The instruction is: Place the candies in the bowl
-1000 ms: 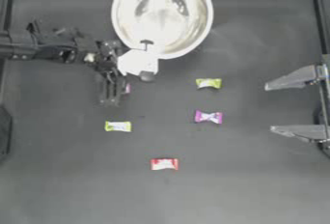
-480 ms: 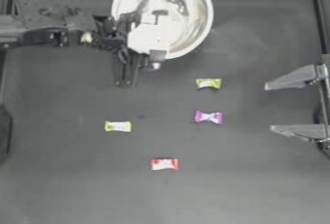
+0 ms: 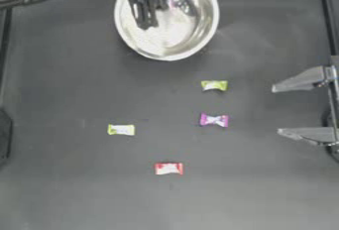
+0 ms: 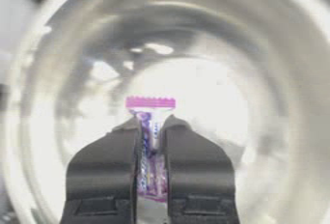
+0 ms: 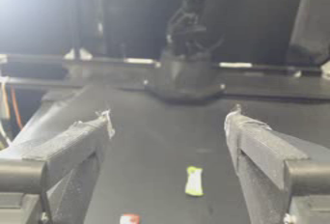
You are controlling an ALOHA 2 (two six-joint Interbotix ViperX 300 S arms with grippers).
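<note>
The left end effector (image 4: 152,136) is holding a pink candy (image 4: 151,121) pinched over the bowl (image 3: 198,35), unreleased, leaving four candies lying on the table (image 3: 66,184).

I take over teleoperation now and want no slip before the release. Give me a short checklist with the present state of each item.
1. Left gripper shut on the pink-purple twist-wrapped candy: ok.
2. Gripper over the shiny round metal bowl: ok.
3. Height above the bowl's bottom: cannot tell.
4. Right gripper open at the table's right side, away from the bowl: ok.
5. Four candies on the table, not in the bowl: yellow-green, pink-purple, yellow-green, red: not ok.
</note>
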